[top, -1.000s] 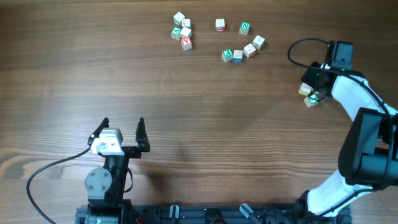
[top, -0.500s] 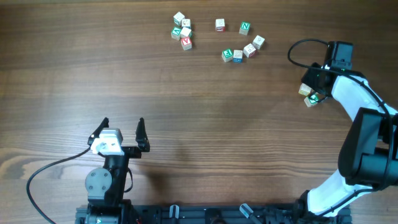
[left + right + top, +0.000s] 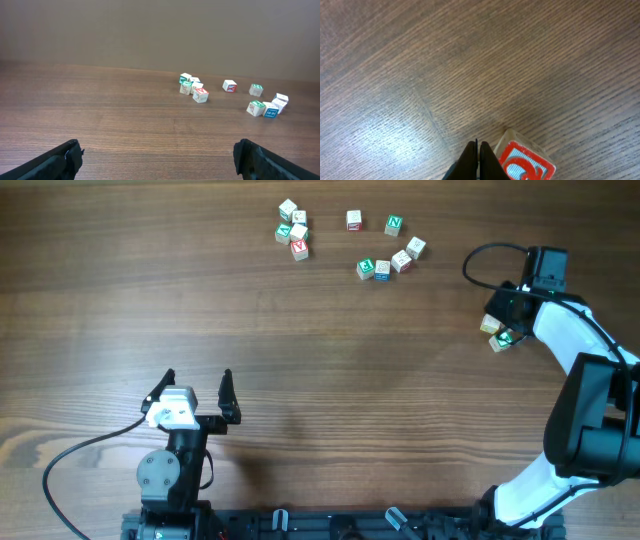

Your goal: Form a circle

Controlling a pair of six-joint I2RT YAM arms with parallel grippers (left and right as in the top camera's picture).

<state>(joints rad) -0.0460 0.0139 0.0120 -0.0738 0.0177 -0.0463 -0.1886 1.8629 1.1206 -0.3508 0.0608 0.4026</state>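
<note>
Small lettered wooden blocks lie at the far side of the table. One tight cluster [image 3: 293,230] sits on the left, and a loose arc of blocks [image 3: 388,255] curves to its right. Both groups show in the left wrist view, cluster [image 3: 192,87] and arc [image 3: 265,102]. Two more blocks [image 3: 496,333] sit apart at the right edge. My right gripper [image 3: 497,328] is shut and empty, its tips [image 3: 478,150] low over the table. A red-faced block [image 3: 527,162] touches the side of one finger. My left gripper [image 3: 197,383] stands open and empty near the front, far from every block.
Bare wood stretches between my left gripper [image 3: 157,152] and the blocks. The right arm's black cable [image 3: 480,255] loops over the table beside the arc's right end. Both arm bases stand along the front edge.
</note>
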